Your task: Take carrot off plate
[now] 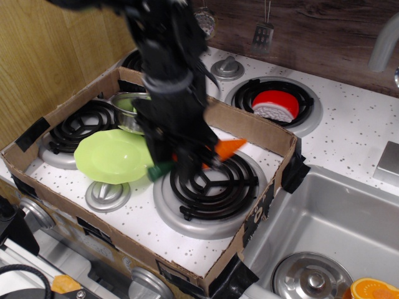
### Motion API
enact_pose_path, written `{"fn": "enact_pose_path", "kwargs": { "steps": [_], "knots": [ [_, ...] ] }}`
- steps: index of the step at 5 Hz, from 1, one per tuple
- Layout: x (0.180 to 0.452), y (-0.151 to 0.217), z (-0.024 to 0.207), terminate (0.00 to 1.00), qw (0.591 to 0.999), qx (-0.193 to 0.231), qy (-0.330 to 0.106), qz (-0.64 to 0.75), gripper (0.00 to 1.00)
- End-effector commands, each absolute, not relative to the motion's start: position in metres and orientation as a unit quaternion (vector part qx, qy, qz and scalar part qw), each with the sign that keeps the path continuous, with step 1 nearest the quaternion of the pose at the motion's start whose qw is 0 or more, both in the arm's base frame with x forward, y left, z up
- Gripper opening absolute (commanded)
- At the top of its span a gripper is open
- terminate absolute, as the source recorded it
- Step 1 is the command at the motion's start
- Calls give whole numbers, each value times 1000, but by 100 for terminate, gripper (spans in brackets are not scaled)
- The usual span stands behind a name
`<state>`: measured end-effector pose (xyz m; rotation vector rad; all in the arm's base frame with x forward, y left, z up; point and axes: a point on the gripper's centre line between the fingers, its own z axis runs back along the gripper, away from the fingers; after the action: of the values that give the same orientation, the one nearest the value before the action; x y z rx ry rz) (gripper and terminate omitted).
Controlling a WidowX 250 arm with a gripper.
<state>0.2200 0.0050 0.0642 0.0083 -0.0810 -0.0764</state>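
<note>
Carrot (229,147) is in the air, off the plate, clamped crosswise in the gripper (184,159); orange tip pokes out toward 3 o'clock, dark green stem end shows at about 8 o'clock below the black fingers. Middle of the carrot is hidden by the fingers, which are closed tight on it. It sits above the near-right coil burner (209,187), over that burner's 11 o'clock edge (height can't be judged).

Plate (112,156), lime green, lies bare at 9 o'clock from the gripper, between the front-left burner (78,128) and a silver knob (107,194), slightly overlapping both.

Steel pot (128,109) is at 10 o'clock from the gripper, partly behind the arm (165,56), near the plate's far rim.

All of this is inside a low cardboard tray wall (249,128) taped at the corners, on a white speckled toy stove.

Outside the wall at 2 o'clock, a red-and-white toy piece (274,106) sits on the back-right burner. Sink (336,224) is at 4 o'clock, with an orange slice (373,289) at its lower corner.
</note>
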Motion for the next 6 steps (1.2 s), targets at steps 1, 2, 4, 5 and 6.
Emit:
{"fn": "enact_pose_path", "kwargs": {
  "steps": [1, 2, 4, 5, 6],
  "knots": [
    [233, -23, 44, 0, 995, 2, -97, -25, 0],
    [246, -27, 38, 0, 993, -16, -112, -31, 0],
    [256, -24, 47, 0, 990, 11, -131, -60, 100],
    [254, -24, 57, 0, 989, 19, -134, -58, 100],
    [248, -25, 69, 0, 985, 28, -149, -79, 100]
  ]
}}
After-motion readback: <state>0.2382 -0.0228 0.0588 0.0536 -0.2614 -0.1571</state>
